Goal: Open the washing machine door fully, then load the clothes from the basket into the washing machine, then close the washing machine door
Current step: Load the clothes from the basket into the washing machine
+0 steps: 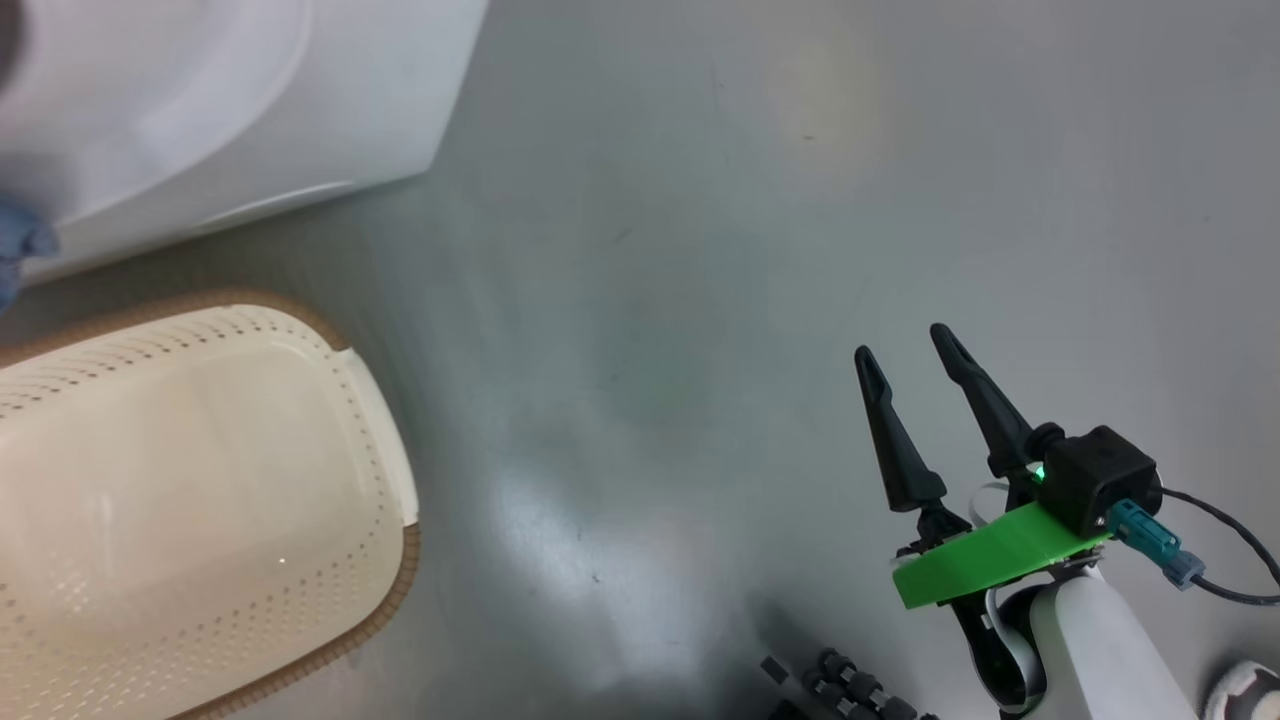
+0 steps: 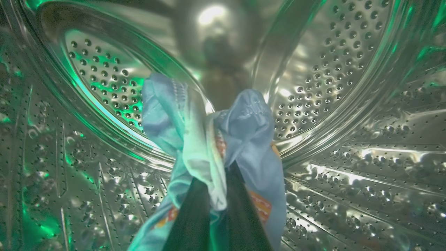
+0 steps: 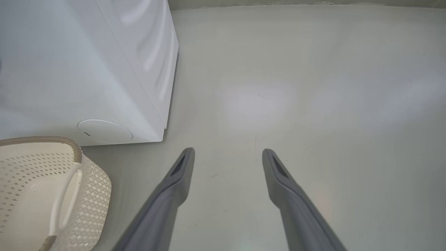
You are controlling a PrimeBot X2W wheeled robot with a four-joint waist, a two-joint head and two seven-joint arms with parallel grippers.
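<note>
Left pincer (image 2: 216,174): the two dark fingers were together, clamped on the clothes (image 2: 251,122), which bunched up from between them. Judged reason for the grip: the bundle was being carried into the machine and was not yet let go. Whether its lower end touched the steel could not be told.

Cloth appearance: soft and crumpled, light blue with a paler fold down the middle and small orange-brown printed patches near the fingers. Green light tinted its left side. It looked limp, likely to drop in a heap once freed.

Beyond the bundle the drum (image 2: 331,69) curved round on all sides, shiny and dotted with holes, its back wall farthest off. The clothes were thus inside the washing machine, held, not lying loose.

Right pincer (image 1: 902,343): fingers well apart, holding nothing, hanging over bare floor (image 1: 700,300). Judged idle, parked away from the work so as not to foul the left arm.

To its left the basket (image 1: 200,470) stood on the floor just beside the washing machine (image 1: 200,100), placed there, by judgement, to make the carry short. Its cream bottom showed bare as far as the head view reached, so loading looked close to done.

Farthest off was the machine's plain white cabinet. Closing the door was not yet due.
</note>
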